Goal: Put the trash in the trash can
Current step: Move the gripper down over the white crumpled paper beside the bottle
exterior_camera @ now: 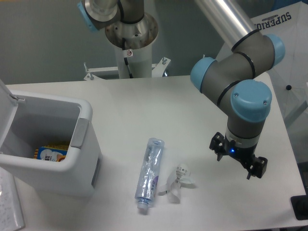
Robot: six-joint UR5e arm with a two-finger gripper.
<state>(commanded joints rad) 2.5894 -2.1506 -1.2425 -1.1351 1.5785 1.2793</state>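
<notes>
While the bin waits with its lid up, here is how things stand:

Trash can: the white trash can (72, 163) sits on the left side of the table (159, 106). Its lid is open, so things can drop in.
Inside the can: a yellow-and-blue packet (49, 153) lies at the bottom. No other trash shows in there.
Bottle: the flat clear bottle (149, 174) lies on the table near the front, just right of the can. Its small cap points to the near edge.
Wrapper: the little crumpled wrapper (179, 183) with a white tag lies just right of the bottle.
Gripper: the gripper (239, 160) hangs over the table, to the right of the wrapper and apart from it. It holds nothing. It is fully open.
Done: nothing yet, I think.
Left: both pieces must be picked up and dropped in the can.
</notes>
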